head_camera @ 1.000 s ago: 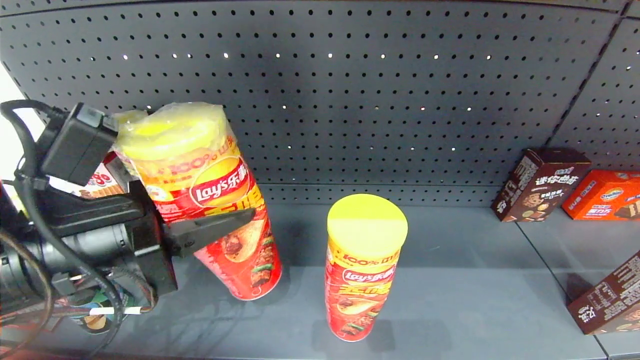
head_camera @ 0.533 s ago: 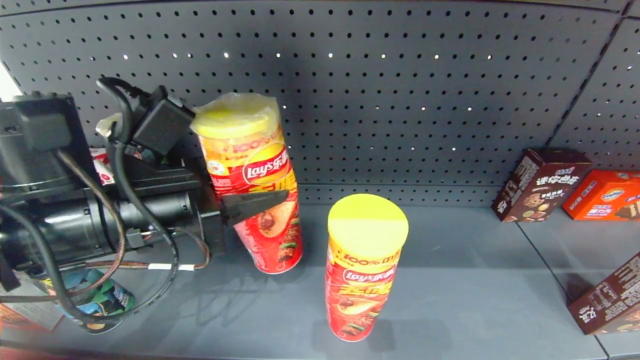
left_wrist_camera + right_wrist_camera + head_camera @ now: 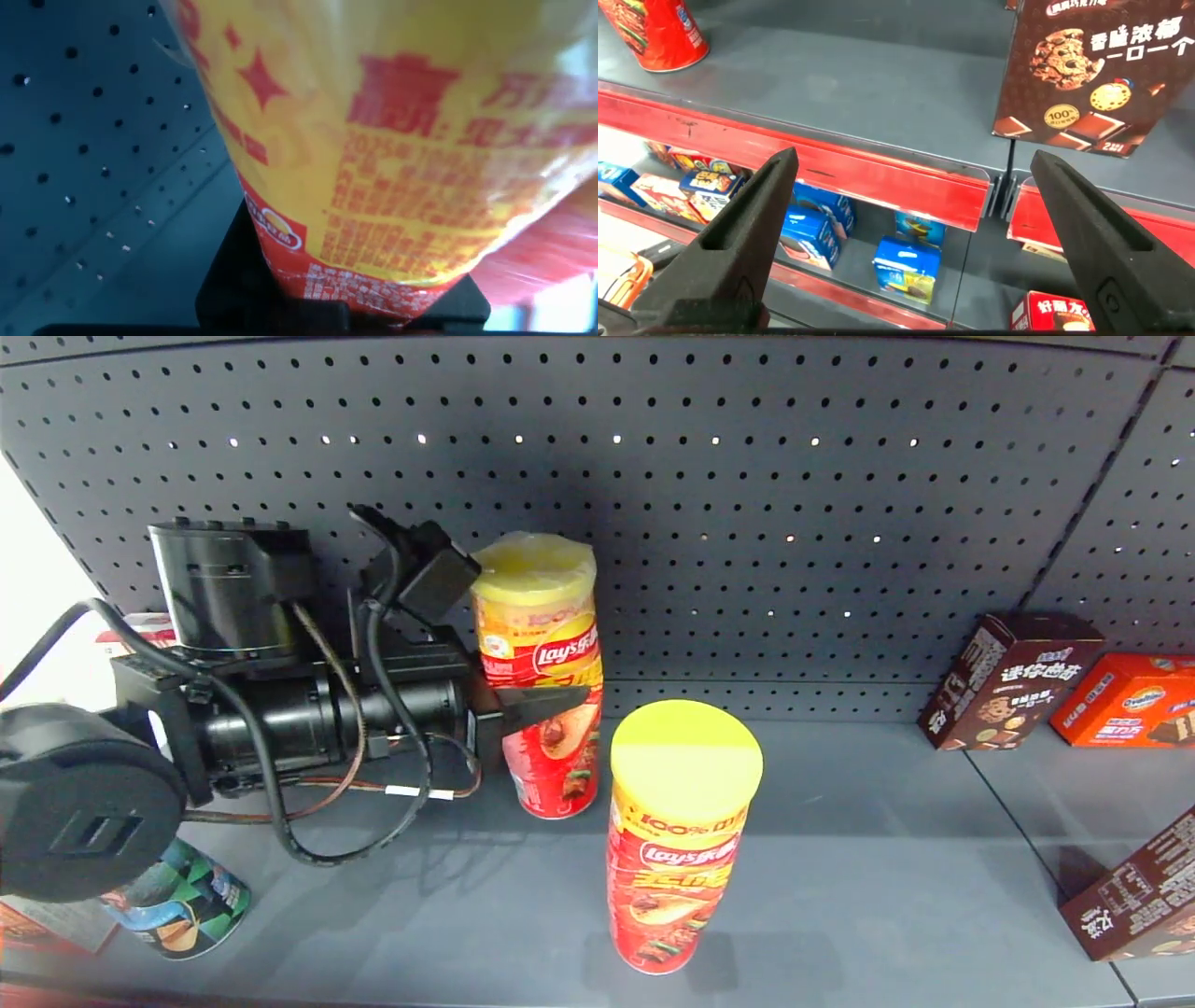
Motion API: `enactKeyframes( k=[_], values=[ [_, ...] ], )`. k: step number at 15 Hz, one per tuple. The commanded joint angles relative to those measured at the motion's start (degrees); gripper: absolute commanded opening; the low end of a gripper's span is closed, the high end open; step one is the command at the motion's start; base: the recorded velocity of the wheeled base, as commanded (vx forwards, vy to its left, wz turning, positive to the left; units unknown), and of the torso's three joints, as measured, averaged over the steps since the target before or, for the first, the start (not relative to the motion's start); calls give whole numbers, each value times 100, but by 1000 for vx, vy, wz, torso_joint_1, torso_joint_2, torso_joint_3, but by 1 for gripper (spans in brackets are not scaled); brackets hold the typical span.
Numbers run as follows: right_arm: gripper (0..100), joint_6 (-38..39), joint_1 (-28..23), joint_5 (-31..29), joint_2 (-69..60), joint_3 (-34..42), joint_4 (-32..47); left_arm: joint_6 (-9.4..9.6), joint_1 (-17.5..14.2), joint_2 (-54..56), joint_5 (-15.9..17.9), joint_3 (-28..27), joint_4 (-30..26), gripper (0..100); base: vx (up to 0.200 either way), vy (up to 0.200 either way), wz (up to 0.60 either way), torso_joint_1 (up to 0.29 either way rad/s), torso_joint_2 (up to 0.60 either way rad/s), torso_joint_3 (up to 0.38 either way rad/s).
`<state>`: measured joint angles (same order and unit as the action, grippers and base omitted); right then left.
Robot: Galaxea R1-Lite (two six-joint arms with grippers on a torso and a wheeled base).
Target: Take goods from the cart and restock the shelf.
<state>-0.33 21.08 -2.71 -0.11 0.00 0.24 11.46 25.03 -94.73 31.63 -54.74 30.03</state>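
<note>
Placement looks to be the step in hand, on the grey shelf [image 3: 868, 896] below its pegboard back wall [image 3: 747, 523]. The left gripper [image 3: 549, 695], reaching in from the robot's left, is clamped around the middle of the held can [image 3: 534, 635], a red chip tube with a yellow lid under clear wrap. This tube is close to the back wall, behind the standing can [image 3: 677, 831] and a little to its left, with a gap between the two. It leans slightly, and I cannot tell whether its base is touching the shelf. To do this well, the arm should bring the tube upright and lower it until the whole base sits flat. Only then should the fingers part, just enough to let go. The arm should draw straight back to the left so the near finger does not knock either tube over. A tall, narrow tube will tip easily if it is released on a lean. The right gripper [image 3: 915, 243] hangs in front of the red shelf edge [image 3: 878, 177], its fingers spread wide with nothing between them. By count, the head view shows two red chip tubes, two brown boxes [image 3: 1008, 681], one orange box [image 3: 1125, 700] and one green-patterned can [image 3: 187, 907] at the front left corner.
</note>
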Motion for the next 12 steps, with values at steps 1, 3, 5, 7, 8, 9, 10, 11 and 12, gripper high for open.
enactKeyframes(
  k=[1, 3, 5, 7, 8, 9, 10, 11, 12],
  values=[
    [100, -2, 2, -2, 11, 0, 2, 181, 2, -573, 45, -274, 3, 0, 0, 0, 0, 0, 0, 0],
    [100, -2, 2, -2, 11, 0, 2, 199, -7, -766, 361, -459, 3, 0, 0, 0, 0, 0, 0, 0],
    [100, -2, 2, -2, 11, 0, 2, 199, -15, -933, 475, -661, 3, 0, 0, 0, 0, 0, 0, 0],
    [100, -2, 2, -2, 11, 0, 2, 190, -15, -1082, 484, -802, 74, 0, 0, 0, 0, 0, 0, 0],
    [100, -2, 2, -2, 11, 0, 2, 190, -15, -1179, 484, -837, 153, 0, 0, 0, 0, 0, 0, 0],
    [100, -2, 2, -2, 11, 0, 2, 190, -15, -1232, 484, -855, 197, 0, 0, 0, 0, 0, 0, 0],
    [100, -2, 2, -2, 11, 0, 2, 199, -15, -1276, 484, -872, 205, 0, 0, 0, 0, 0, 0, 0],
    [100, -2, 2, -2, 11, 0, 2, 199, -15, -1311, 484, -890, 205, 0, 0, 0, 0, 0, 0, 0],
    [100, -2, 2, -2, 11, 0, 2, 199, -15, -1399, 484, -960, 205, 0, 0, 0, 0, 0, 0, 0]
  ],
)
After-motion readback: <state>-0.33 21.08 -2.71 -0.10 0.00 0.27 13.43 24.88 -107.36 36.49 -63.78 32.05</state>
